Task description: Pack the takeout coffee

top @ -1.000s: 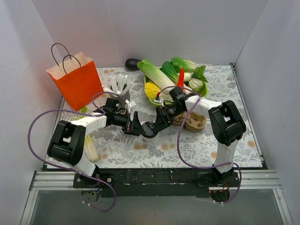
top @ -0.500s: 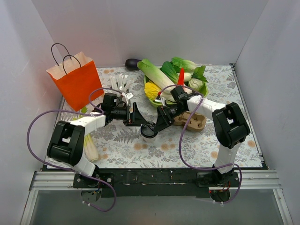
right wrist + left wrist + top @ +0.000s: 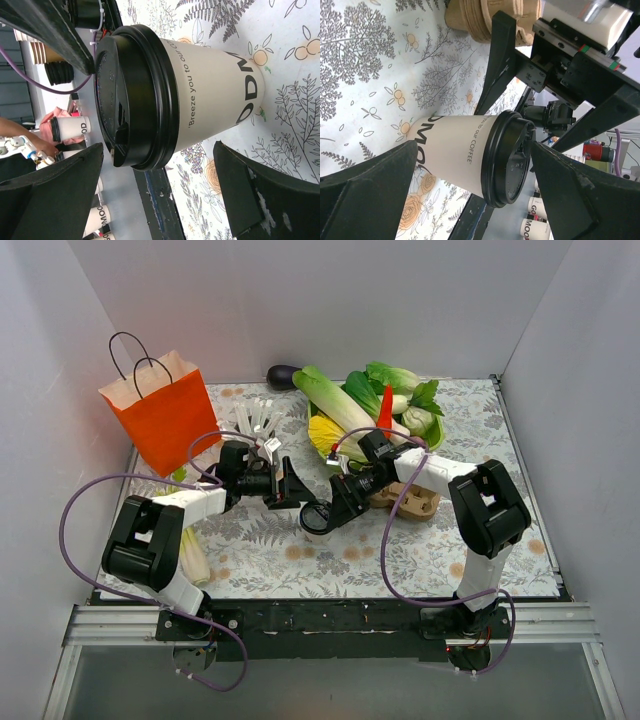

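The takeout coffee (image 3: pixel 316 517), a cream-white paper cup with a black lid, stands upright on the flowered cloth between my two grippers. My left gripper (image 3: pixel 292 490) is open just to the cup's far left. In the left wrist view the cup (image 3: pixel 455 150) sits between my spread fingers (image 3: pixel 365 192), with gaps on both sides. My right gripper (image 3: pixel 338 506) is open just to the cup's right. In the right wrist view the cup (image 3: pixel 210 90) stands just ahead of my wide fingers (image 3: pixel 265 200), untouched. The brown pulp tray (image 3: pixel 417 501) lies behind the right gripper.
An orange paper bag (image 3: pixel 160 418) stands at the back left. A grey cup of white sticks (image 3: pixel 260 430) stands behind the left gripper. Leafy vegetables (image 3: pixel 370 405) and an eggplant (image 3: pixel 283 375) lie at the back. A pale vegetable (image 3: pixel 192 555) lies by the left arm.
My left gripper stayed open and moved a little toward the back. The cup stayed standing in place. My right gripper stayed next to the cup.
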Motion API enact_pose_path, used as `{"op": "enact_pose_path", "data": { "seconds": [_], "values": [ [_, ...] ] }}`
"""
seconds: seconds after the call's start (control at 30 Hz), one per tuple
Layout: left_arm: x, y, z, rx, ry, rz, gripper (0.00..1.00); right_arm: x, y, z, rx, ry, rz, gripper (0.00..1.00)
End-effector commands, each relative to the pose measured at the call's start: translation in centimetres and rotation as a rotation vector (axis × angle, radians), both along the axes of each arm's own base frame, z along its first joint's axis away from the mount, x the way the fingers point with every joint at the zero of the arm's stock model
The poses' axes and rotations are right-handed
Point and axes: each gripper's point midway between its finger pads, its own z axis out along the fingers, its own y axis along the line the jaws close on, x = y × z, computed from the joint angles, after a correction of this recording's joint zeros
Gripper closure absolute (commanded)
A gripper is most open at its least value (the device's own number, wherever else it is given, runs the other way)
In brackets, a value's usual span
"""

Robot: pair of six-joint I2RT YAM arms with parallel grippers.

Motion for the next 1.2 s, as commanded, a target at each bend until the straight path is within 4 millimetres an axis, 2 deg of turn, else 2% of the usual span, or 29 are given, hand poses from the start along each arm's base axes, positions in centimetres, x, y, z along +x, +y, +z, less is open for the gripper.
{"op": "enact_pose_path", "data": {
  "seconds": [0.0,0.27,0.7,0.93,1.17],
  "values": [
    [-0.6,0.3,-0.2,-0.005,-0.021,-0.012,0.03,0.1,0.5,1.6,0.058,-0.034,0.012,0.02],
    [-0.8,0.9,-1.8,0.043,0.005,0.024,0.03,0.0,1.0,1.4,0.059,-0.008,0.012,0.02],
    [-1.5,1.4,-4.5,0.079,0.115,0.075,0.03,-0.1,1.2,-0.7,0.035,0.044,-0.002,0.07],
    [-1.6,1.9,-5.5,0.107,0.138,0.11,0.04,1.0,2.2,1.7,0.103,0.01,0.02,0.04],
    [-1.7,2.5,-5.9,0.104,0.151,0.141,0.03,1.0,2.5,1.6,0.126,0.051,0.017,0.04]
  ]
}}
